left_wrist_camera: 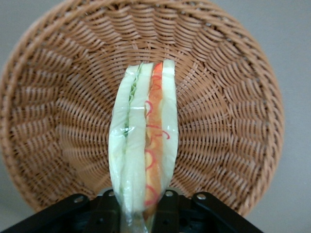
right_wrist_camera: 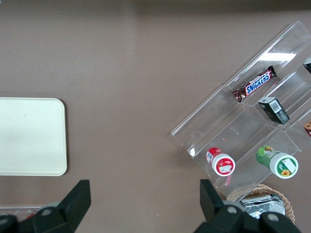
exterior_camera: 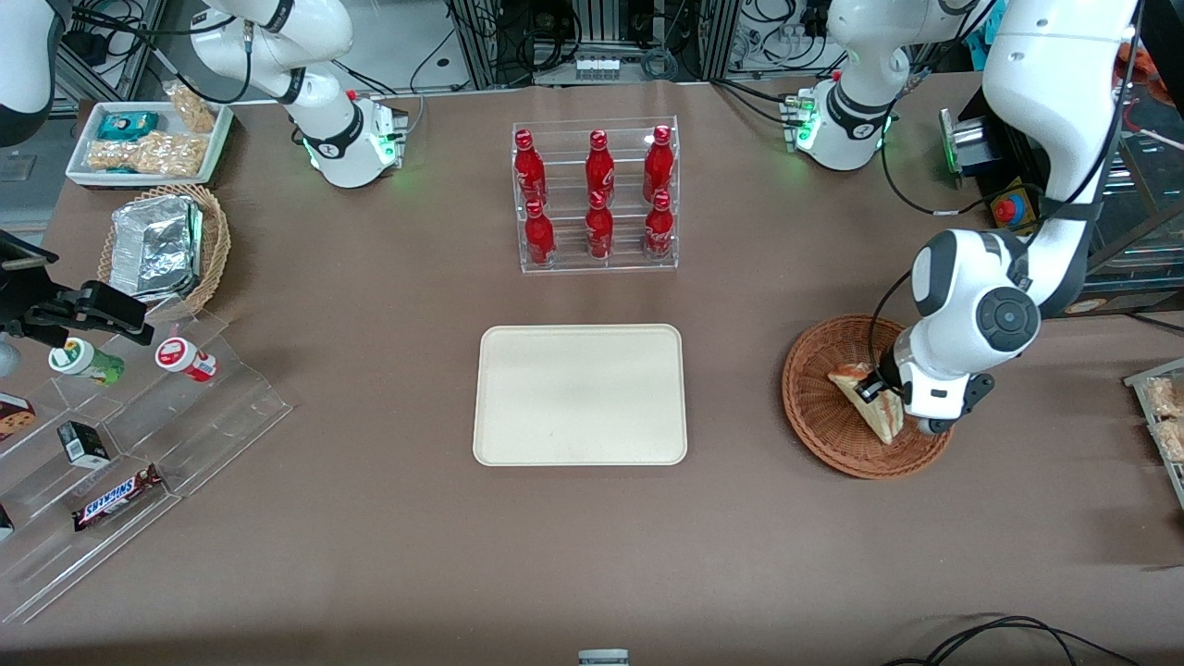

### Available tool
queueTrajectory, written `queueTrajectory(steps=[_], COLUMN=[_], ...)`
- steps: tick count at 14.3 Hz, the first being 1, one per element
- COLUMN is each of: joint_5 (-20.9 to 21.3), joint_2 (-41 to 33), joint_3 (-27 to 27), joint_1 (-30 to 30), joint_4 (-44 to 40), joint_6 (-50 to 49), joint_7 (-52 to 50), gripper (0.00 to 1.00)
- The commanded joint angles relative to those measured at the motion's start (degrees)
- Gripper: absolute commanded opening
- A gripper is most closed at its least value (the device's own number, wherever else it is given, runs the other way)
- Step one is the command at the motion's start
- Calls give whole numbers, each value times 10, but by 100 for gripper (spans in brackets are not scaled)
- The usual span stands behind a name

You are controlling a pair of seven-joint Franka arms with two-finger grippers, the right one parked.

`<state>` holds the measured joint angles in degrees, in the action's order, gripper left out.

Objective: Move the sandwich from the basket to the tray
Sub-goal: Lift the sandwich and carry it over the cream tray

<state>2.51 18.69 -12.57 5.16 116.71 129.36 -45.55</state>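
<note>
1. Where the front view shows the table from above, the basket (exterior_camera: 819,407) sits at the right of the frame, toward the working arm's end of the table.
2. The gripper (exterior_camera: 877,387) is down over the basket, and its white wrist housing hides much of the basket's rim nearest that arm.
3. The sandwich (exterior_camera: 874,402) lies in the basket, a pale wedge with its point aimed toward the bottom of the frame.
4. In the left wrist view the sandwich (left_wrist_camera: 143,145) stands on edge, with green and orange-red filling showing between the bread slices.
5. In that same view the dark fingers (left_wrist_camera: 109,208) close on the wedge's near end from both sides, so the gripper is clamped on the sandwich.
6. The basket's weave (left_wrist_camera: 233,111) fills the view around the sandwich; whether the wedge is resting on it or just off it cannot be told.
7. The tray (exterior_camera: 518,444) lies bare at the centre of the front view, well apart from the basket.
8. The step in hand looks like the grasp, with the carry not yet begun.
9. The next move likely calls for a straight lift clear of the rim, then a sideways carry to the tray.
10. A rack of red bottles (exterior_camera: 598,196) stands above the tray in the frame, farther from the camera, and off the likely path.
</note>
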Motion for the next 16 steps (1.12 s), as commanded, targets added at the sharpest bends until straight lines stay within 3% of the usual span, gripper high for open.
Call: queueTrajectory(steps=[1,4,7,12,16], joint_5=[9,8,23,25,27], joint_2=[-46,-60,-20,141,228], joint_3=[2,1,1,0,2], joint_1=[-46,-116,-201,-327,-409], joint_4=[-16,-44,-115,-304,-389], joint_6=[-82,-125,-161,-163,-156], joint_7=[-9,-38,-46,-53,-90], gripper=[6,6,6,9,10])
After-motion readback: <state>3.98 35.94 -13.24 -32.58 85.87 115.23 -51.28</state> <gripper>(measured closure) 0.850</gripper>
